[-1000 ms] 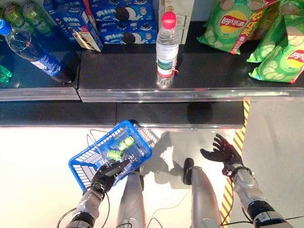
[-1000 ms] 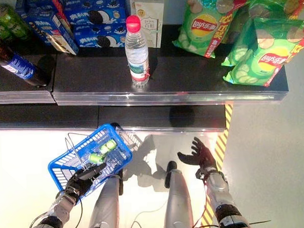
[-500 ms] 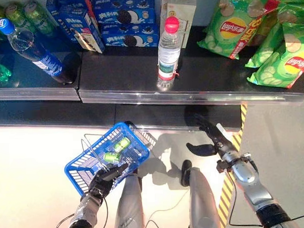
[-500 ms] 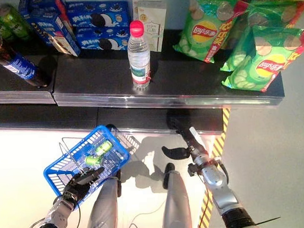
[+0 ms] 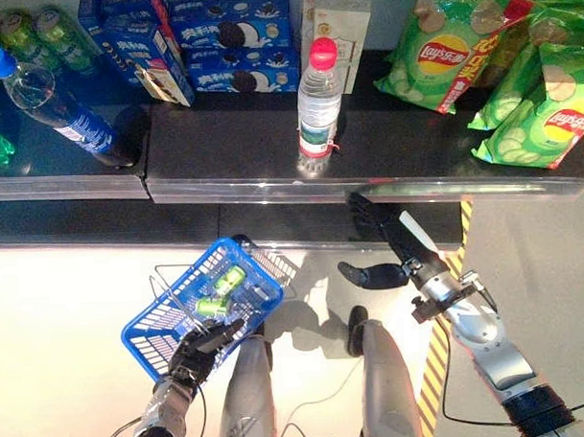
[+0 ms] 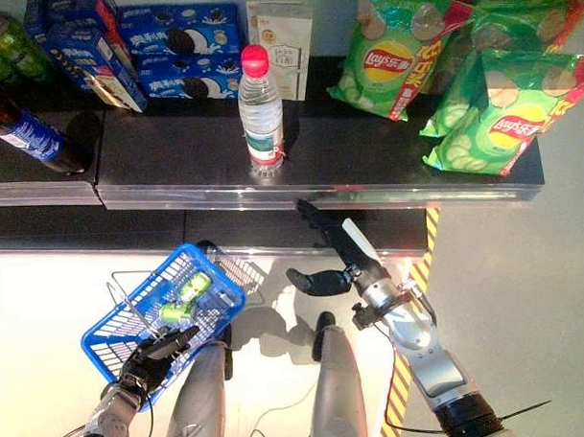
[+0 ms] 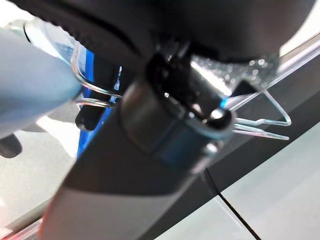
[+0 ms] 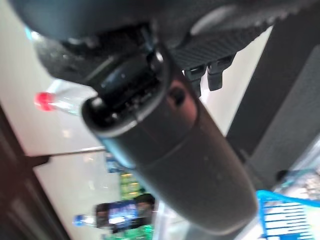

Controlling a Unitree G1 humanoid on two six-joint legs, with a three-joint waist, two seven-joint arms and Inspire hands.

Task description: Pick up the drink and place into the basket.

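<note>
Clear plastic target: the water bottle (image 5: pixel 319 101) with a pink cap stands upright at upper centre of the frame, on the dark shelf (image 5: pixel 242 148), near its front edge.
Risk, tipping: the bottle is tall and narrow; a finger striking high on it would likely knock it over.
Risk, shelf lip: the right hand (image 5: pixel 389 253) sits below the shelf's front edge; a straight rise could catch the lip.
Risk, basket: the blue basket (image 5: pixel 171 323) hangs tilted at lower left; swinging could spill the two green cans (image 5: pixel 221 291) inside.
Right hand: fingers spread and straight, thumb apart, holding nothing, touching nothing, well below the bottle.
Left hand (image 5: pixel 196 345): fingers curled round the basket's wire handle.
</note>
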